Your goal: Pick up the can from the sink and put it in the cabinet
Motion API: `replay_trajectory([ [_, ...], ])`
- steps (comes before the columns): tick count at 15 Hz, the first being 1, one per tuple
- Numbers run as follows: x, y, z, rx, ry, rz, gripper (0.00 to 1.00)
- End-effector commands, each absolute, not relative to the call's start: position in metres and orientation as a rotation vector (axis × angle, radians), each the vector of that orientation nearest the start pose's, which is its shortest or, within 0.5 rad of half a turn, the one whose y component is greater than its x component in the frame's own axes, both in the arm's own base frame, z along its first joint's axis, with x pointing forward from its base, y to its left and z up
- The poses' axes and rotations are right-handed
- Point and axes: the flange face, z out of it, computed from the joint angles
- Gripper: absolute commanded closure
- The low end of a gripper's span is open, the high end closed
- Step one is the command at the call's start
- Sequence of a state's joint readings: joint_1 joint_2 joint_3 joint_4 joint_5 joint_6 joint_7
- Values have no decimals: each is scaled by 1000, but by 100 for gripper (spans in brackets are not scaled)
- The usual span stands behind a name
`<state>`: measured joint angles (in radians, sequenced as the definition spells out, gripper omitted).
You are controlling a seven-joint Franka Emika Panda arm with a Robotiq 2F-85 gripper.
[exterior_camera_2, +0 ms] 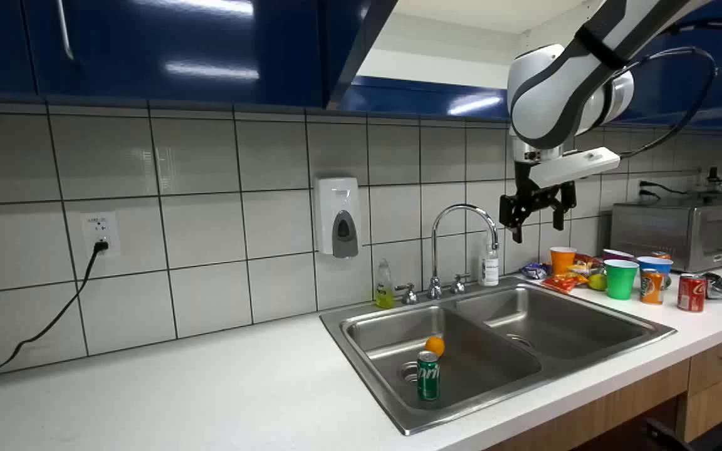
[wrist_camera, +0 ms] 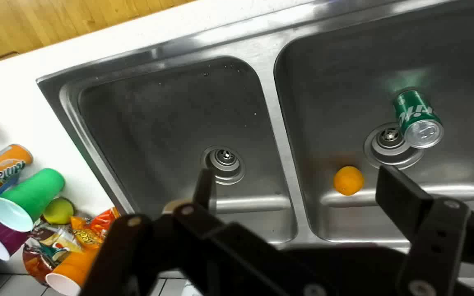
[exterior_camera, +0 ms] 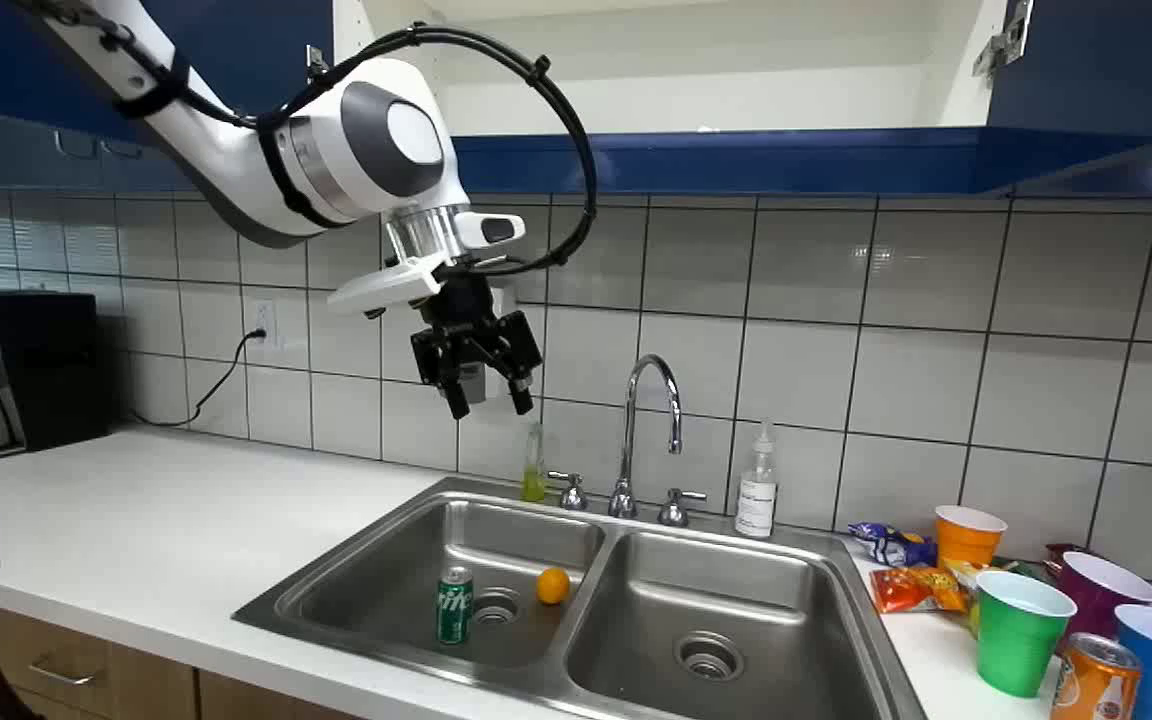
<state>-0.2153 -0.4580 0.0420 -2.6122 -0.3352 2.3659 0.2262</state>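
The green can [exterior_camera: 454, 612] [exterior_camera_2: 428, 379] [wrist_camera: 412, 107] stands upright in a basin of the steel sink [exterior_camera: 576, 640] [exterior_camera_2: 361, 388] [wrist_camera: 280, 135], close to the drain. High over the sink hangs my gripper [exterior_camera: 489, 403] [exterior_camera_2: 538, 230] [wrist_camera: 296, 181], pointing down. Its black fingers [wrist_camera: 401, 201] are spread wide and hold nothing, so it is open. In the wrist view the can lies up and to the right, beyond the right finger and far below. The blue cabinet [exterior_camera: 716, 160] [exterior_camera_2: 423, 94] above the sink shows its white interior; the arm covers part of it.
An orange ball-shaped fruit [exterior_camera: 553, 585] [wrist_camera: 348, 180] lies in the can's basin. The chrome faucet [exterior_camera: 629, 430] [exterior_camera_2: 435, 250] rises behind the sink, between soap bottles. A green cup [exterior_camera: 1021, 630], other cups, cans and snack bags crowd the counter beside it.
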Motion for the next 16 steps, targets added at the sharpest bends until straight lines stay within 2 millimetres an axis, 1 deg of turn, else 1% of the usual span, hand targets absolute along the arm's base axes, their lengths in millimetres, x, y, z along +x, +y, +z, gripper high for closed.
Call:
replay_trajectory([
  [1, 402, -75, 425, -3379, 315, -364, 0],
  [7, 402, -75, 425, -3378, 315, -364, 0],
  [9, 406, -71, 418, -3371, 284, -361, 0],
  [11, 413, -59, 410, -3348, 227, -356, 0],
  [16, 437, -17, 391, -3273, 71, -397, 0],
])
